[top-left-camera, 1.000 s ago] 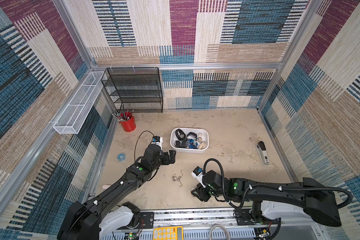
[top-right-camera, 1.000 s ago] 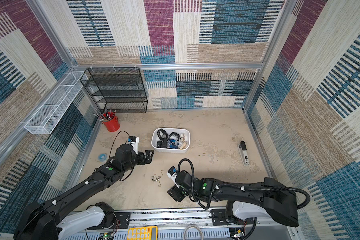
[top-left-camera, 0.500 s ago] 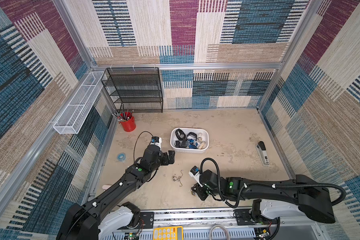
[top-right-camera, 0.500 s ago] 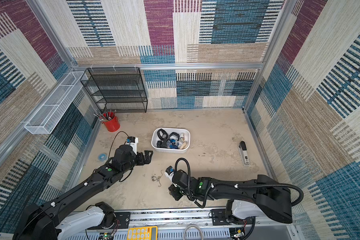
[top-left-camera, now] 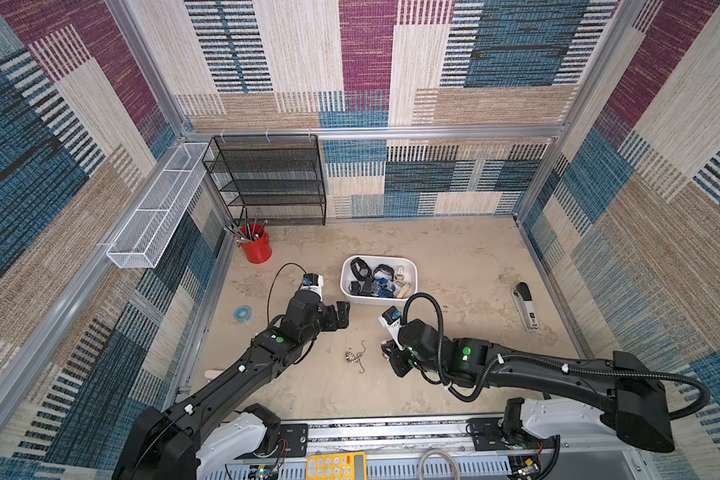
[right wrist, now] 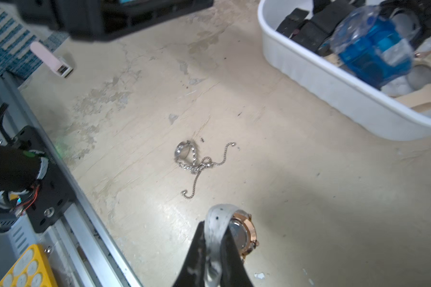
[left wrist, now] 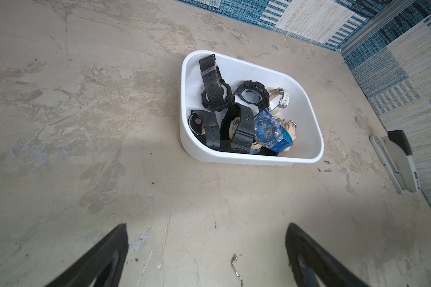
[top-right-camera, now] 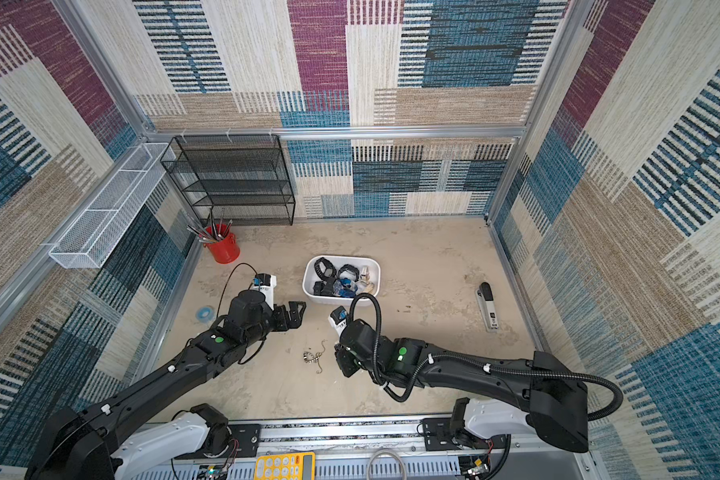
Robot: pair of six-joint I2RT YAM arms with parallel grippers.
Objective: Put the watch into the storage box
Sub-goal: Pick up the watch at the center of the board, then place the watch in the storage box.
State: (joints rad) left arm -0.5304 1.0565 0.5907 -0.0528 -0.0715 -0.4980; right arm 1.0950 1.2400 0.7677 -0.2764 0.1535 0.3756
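Observation:
My right gripper [right wrist: 215, 238] is shut on the pale grey strap of a watch [right wrist: 243, 233] with a rose-gold case, low over the floor. In both top views this gripper [top-left-camera: 393, 354] [top-right-camera: 345, 358] sits in front of the storage box [top-left-camera: 345, 286] [top-right-camera: 307, 286] and hides the watch. The storage box is a white tub [right wrist: 321, 82] [left wrist: 304, 116] holding several black, blue and cream watches. My left gripper [top-left-camera: 341, 316] [top-right-camera: 296, 312] [left wrist: 207, 227] hovers open and empty to the left of the box.
A silver chain with a small round piece [top-left-camera: 356, 358] [right wrist: 197, 159] lies between the arms. A red cup [top-left-camera: 256, 247], a black mesh shelf [top-left-camera: 271, 178] and a white wire basket [top-left-camera: 154, 212] stand back left. A stapler [top-left-camera: 526, 305] lies right, blue tape [top-left-camera: 242, 312] left.
My right gripper's jaws have closed onto the watch strap, and that arm has risen a little and moved toward the box. The left arm has stayed where it was, open.

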